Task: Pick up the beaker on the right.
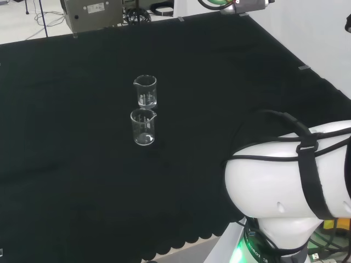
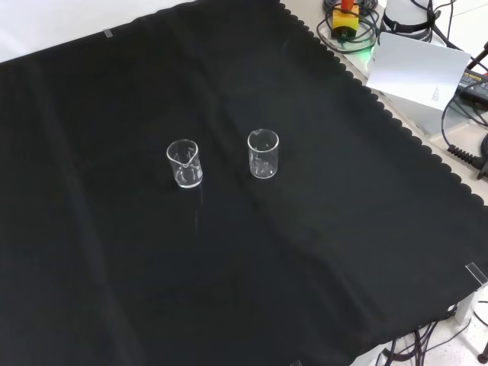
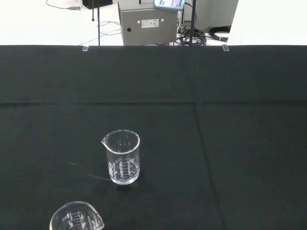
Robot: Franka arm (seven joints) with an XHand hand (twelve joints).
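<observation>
This is a robotics lab. A worktop [image 1: 82, 192] draped in black cloth carries two clear glass beakers [image 1: 145, 91] near its middle, and the white arm link [image 1: 285, 175] fills the head view at 4 o'clock. A grey equipment box [image 3: 147, 22] with cables [image 3: 192, 33] stands at 12 o'clock beyond the cloth in the wrist view.

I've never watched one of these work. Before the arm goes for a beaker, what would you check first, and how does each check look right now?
1. Two beakers on the black cloth: ok.
2. Right beaker in the front view stands upright: ok.
3. Left beaker stands apart from it, not touching: ok.
4. Both look empty: ok.
5. Cloth around the right beaker is bare of other items: ok.
6. Whether the hand is open and ready: cannot tell.
</observation>
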